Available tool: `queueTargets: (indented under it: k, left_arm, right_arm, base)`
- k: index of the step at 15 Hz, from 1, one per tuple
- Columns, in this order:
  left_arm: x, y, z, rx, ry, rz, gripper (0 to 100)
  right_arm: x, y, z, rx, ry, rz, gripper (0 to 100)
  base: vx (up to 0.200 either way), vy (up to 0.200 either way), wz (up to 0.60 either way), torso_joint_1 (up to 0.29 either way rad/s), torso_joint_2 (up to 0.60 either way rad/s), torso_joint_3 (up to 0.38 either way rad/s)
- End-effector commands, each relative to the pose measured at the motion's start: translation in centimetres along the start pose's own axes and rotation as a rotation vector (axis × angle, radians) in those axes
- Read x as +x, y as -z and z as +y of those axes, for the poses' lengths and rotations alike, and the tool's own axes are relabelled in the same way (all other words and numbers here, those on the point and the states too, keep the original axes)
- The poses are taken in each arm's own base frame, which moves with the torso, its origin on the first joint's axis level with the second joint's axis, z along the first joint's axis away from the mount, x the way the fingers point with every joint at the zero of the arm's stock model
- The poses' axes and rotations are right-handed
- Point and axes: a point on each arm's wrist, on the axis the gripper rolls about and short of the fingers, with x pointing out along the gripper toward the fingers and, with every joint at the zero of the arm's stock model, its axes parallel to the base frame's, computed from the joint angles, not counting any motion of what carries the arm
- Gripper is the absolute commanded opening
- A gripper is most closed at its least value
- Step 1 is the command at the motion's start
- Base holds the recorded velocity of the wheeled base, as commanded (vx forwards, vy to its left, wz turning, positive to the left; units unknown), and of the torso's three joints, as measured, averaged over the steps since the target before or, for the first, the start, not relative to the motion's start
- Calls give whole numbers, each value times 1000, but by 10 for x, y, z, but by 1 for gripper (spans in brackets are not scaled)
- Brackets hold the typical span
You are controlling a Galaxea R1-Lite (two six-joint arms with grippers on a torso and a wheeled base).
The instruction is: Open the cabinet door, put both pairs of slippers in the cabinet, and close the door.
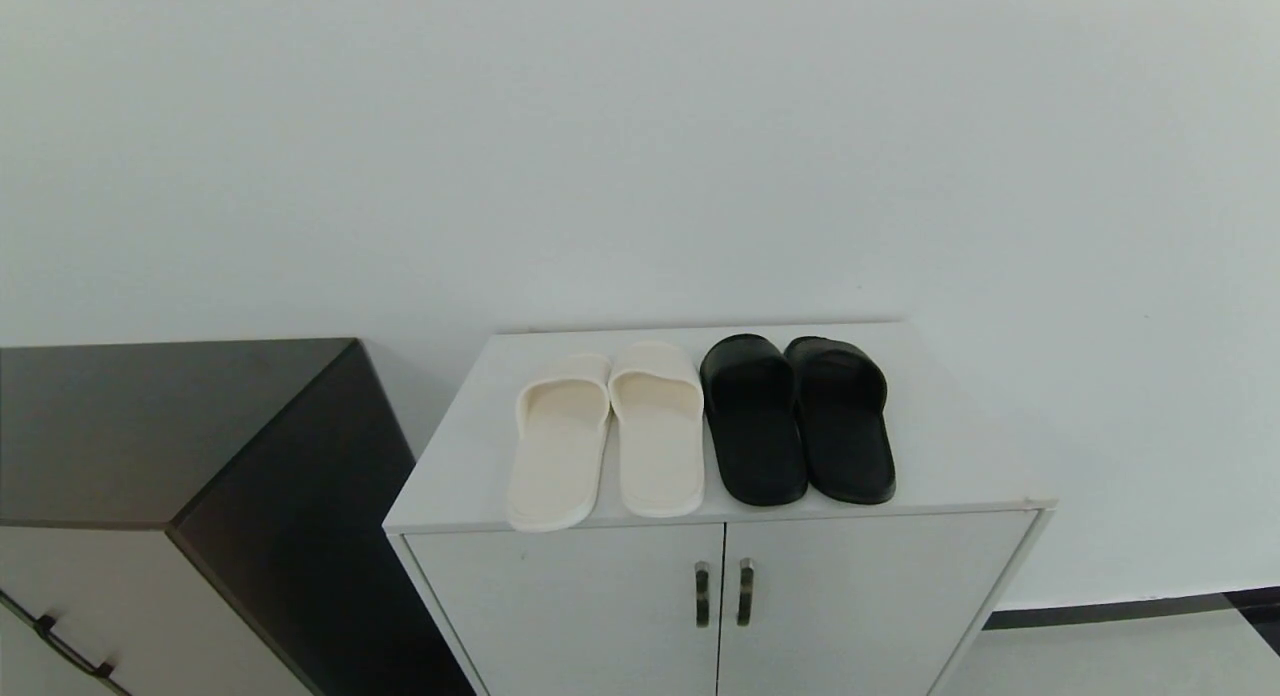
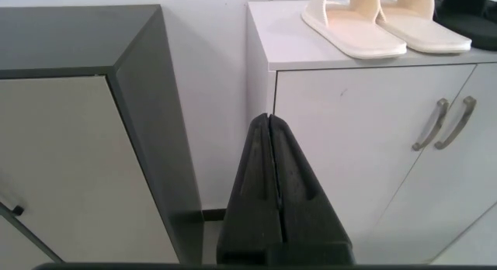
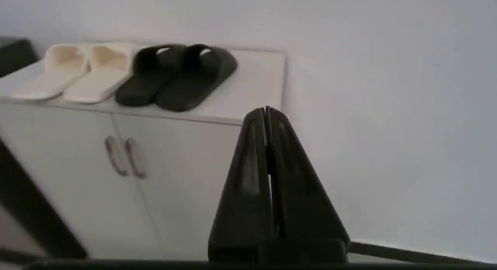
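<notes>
Subject: a white cabinet (image 1: 470, 446) standing against a pale wall (image 1: 640, 156), with two pairs of slippers on its top.
Cream slippers (image 1: 625, 446): on the left half of the cabinet top, side by side and touching. Their toes point to the wall, and the heel of the left one reaches the front edge.
Black slippers (image 1: 798, 426): on the cabinet top just to the right of the cream pair, also side by side with toes to the wall. The inner black slipper lies against the inner cream one.
Left door (image 1: 570, 616): closed, flush with the front.
Right door (image 1: 860, 606): closed, meeting the left door along the centre line.
Handles (image 1: 702, 594): two upright metal bars, one on each door, close on either side of the centre line and below the slippers.
Left hand (image 2: 269, 119): fingers pressed together with nothing between them. It is held out in front of the white cabinet's left front corner, apart from it.
Right hand (image 3: 268, 111): fingers together and holding nothing. It is held off the cabinet's right front corner, well apart from the doors and the slippers.
Dark cabinet (image 1: 290, 496): stands just left of the white cabinet. It has a black top and side, a light front, and a dark handle low on that front.
Floor (image 1: 1100, 656): pale, visible to the right of the white cabinet.
Baseboard (image 1: 1110, 611): a dark strip where the wall meets the floor.
</notes>
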Motion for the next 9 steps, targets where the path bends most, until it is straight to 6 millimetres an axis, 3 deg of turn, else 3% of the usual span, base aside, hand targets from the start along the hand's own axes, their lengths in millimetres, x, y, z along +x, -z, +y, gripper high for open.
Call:
queueTargets:
  k: [1,5,6,7,8,9]
  left_arm:
    - [0,0,0,0,0,0,0]
    - [0,0,0,1,3,0,0]
    - [0,0,0,1,3,0,0]
    - [0,0,0,1,3,0,0]
    - [0,0,0,1,3,0,0]
    - [0,0,0,1,3,0,0]
  right_arm:
    - [78,-30,-8,57,-194,330,0]
    - [138,-44,12,178,-319,429,0]
    - [158,-38,39,142,-301,488,0]
    - [166,-37,51,143,-282,485,0]
    - [183,-45,79,170,-252,431,0]
    - [193,-46,90,173,-215,431,0]
  base:
    - [0,0,0,0,0,0]
    - [0,0,0,0,0,0]
    - [0,0,0,0,0,0]
    - [0,0,0,0,0,0]
    - [0,0,0,0,0,0]
    - [0,0,0,0,0,0]
